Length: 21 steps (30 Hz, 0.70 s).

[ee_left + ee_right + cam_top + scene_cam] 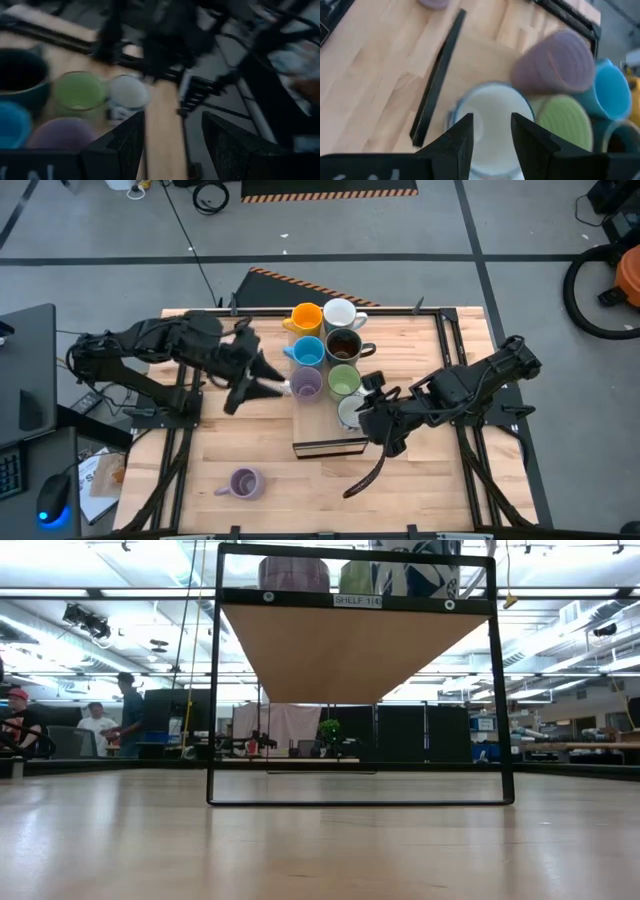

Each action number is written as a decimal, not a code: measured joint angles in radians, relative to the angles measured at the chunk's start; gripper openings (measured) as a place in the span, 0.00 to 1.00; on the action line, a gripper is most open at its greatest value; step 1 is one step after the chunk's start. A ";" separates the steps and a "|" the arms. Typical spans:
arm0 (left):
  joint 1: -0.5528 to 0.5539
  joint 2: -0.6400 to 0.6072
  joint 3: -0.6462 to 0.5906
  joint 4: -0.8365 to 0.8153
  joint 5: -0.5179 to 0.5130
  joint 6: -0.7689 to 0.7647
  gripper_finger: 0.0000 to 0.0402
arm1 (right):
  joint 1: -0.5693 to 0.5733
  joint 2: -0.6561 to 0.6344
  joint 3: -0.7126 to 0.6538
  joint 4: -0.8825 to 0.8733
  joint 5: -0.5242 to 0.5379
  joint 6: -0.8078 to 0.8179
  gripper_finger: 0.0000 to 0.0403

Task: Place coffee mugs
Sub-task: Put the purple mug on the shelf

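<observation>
Seven mugs stand in two rows on a raised wooden shelf (400,340): orange (305,317), white (340,312), light blue (308,352), dark brown (343,344), lavender (305,384), light green (343,381) and a second white mug (349,413) at the near end. Another lavender mug (243,483) rests on the table near the front edge. My right gripper (491,122) is open right over the second white mug (492,107), its fingers above the mug's mouth. My left gripper (172,135) is open and empty just left of the lavender mug on the shelf.
The shelf's black frame (213,690) stands on the table, with the mugs on its top board (355,640). The shelf's near edge (330,448) lies below my right gripper. Bare table lies left and right of the shelf. People stand in the room beyond the table.
</observation>
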 joint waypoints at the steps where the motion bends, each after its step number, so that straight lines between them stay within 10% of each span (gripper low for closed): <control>1: -0.017 -0.003 0.001 0.005 0.007 0.010 0.51 | 0.000 -0.001 0.017 -0.030 0.001 0.020 0.34; 21: -0.663 0.132 0.000 -0.465 -0.183 -0.398 0.51 | 0.003 -0.142 0.092 -0.158 0.148 0.410 0.34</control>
